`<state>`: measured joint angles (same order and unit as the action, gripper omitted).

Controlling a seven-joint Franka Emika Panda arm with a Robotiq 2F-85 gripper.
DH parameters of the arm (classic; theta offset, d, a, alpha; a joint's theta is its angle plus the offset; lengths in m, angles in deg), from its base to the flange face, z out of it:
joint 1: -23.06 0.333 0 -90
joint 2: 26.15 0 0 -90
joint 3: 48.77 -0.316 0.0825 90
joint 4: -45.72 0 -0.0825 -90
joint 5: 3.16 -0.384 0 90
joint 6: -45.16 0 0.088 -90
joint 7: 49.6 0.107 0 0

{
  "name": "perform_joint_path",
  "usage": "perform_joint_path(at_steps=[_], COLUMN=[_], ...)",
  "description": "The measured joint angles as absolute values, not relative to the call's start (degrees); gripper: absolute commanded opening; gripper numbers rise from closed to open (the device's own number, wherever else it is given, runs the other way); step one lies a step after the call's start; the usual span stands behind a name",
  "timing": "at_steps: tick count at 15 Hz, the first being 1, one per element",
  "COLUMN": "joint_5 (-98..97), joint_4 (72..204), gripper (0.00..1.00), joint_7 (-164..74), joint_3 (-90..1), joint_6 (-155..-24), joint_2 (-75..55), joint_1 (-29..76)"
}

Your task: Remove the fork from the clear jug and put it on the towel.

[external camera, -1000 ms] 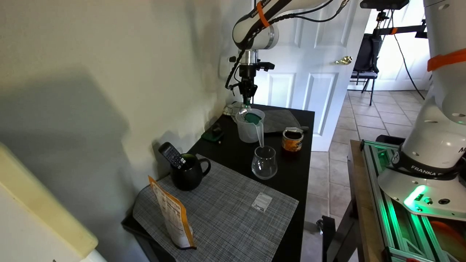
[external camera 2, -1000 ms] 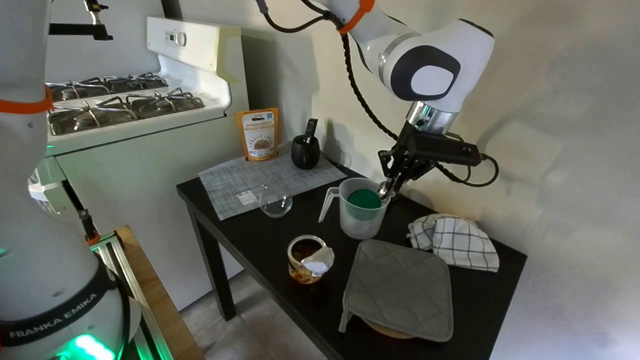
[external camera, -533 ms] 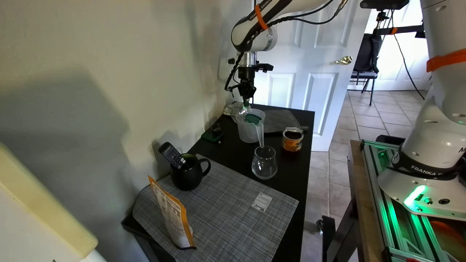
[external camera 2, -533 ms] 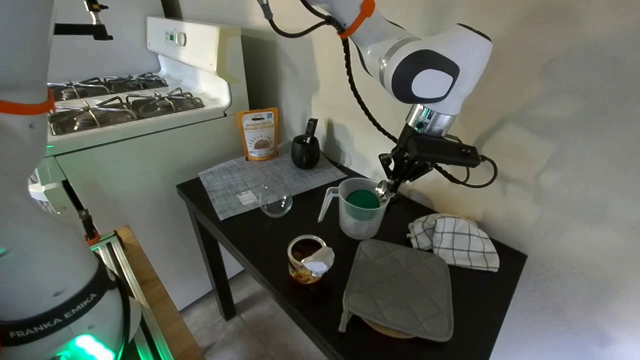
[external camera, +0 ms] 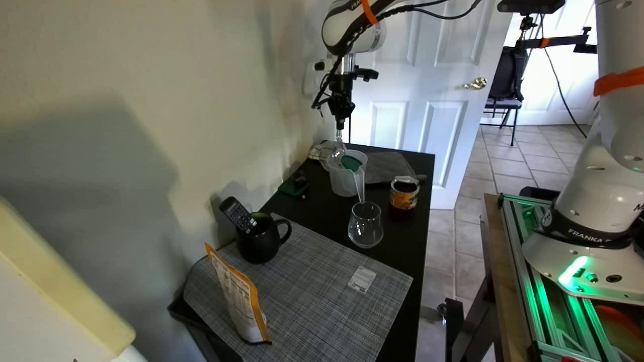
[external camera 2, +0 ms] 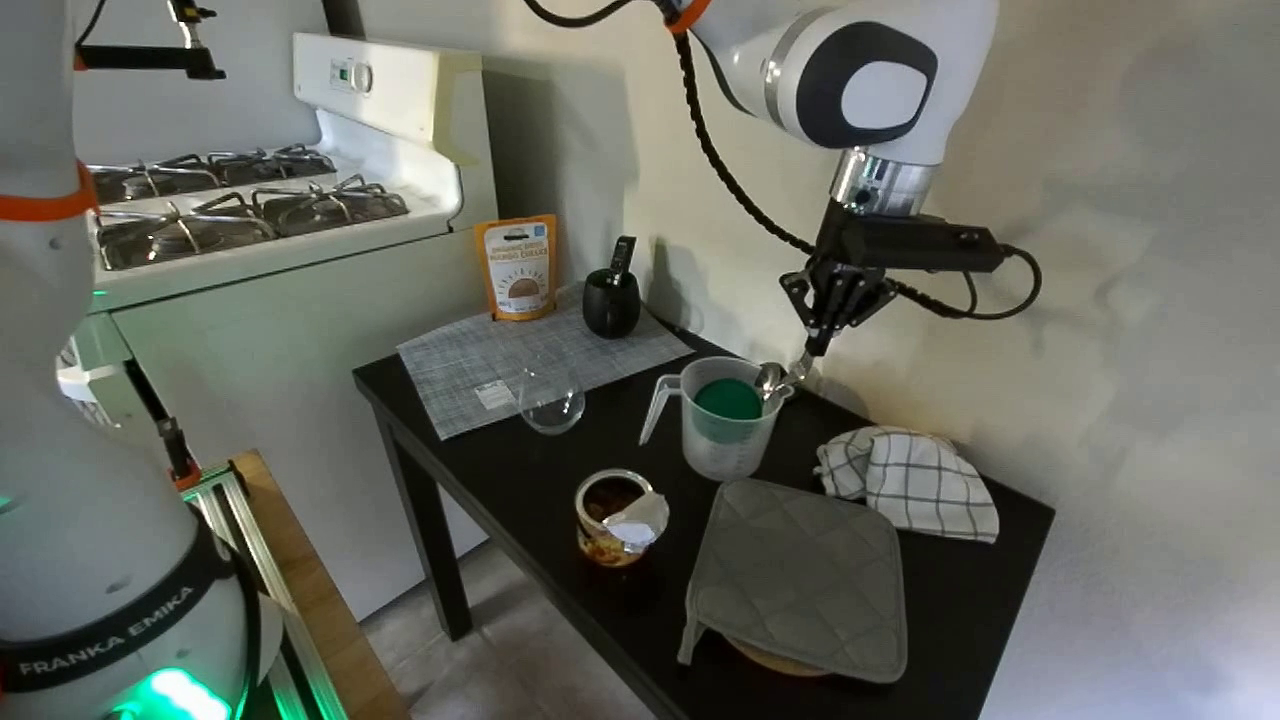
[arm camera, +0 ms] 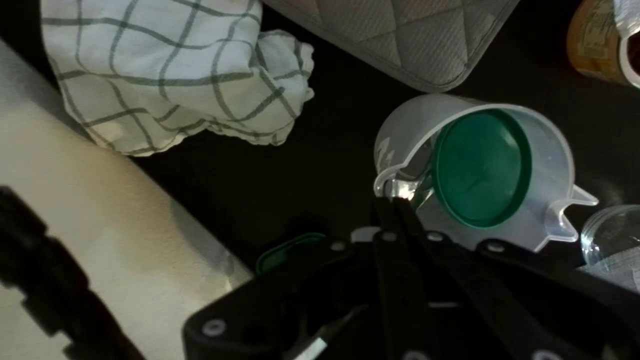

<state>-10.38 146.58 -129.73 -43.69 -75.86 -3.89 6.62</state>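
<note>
right of centre in an exterior view, your tool point(external camera 2: 816, 349) is pinched together on the upper end of the fork point(external camera 2: 801, 368), which slants down into the jug point(external camera 2: 725, 460). right of centre in the wrist view you see the green disc point(arm camera: 482, 167) inside that jug. a placemat point(external camera: 327, 311) lies flat on the tabletop point(external camera: 319, 213), across the lower middle of an exterior view, with the packet point(external camera: 240, 304) and the mug point(external camera: 257, 245) standing on it.

Exterior views: look in from opposite ends of this black table point(external camera 2: 530, 480) | wrist view: close, looking down | all see measuring jug point(external camera 2: 725, 455)
</note>
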Motion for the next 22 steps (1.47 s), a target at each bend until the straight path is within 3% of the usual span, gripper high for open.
perform_joint_path(at_steps=[15,22], joint_5=[-3.34,1.15], joint_4=[148.74,150.96], gripper=[0.01,0.01], joint_7=[-126.57,-126.55], joint_3=[-39.61,-36.39], joint_6=[-76.10,-66.68], joint_2=[-16.95,-15.14], joint_1=[7.05,6.24])
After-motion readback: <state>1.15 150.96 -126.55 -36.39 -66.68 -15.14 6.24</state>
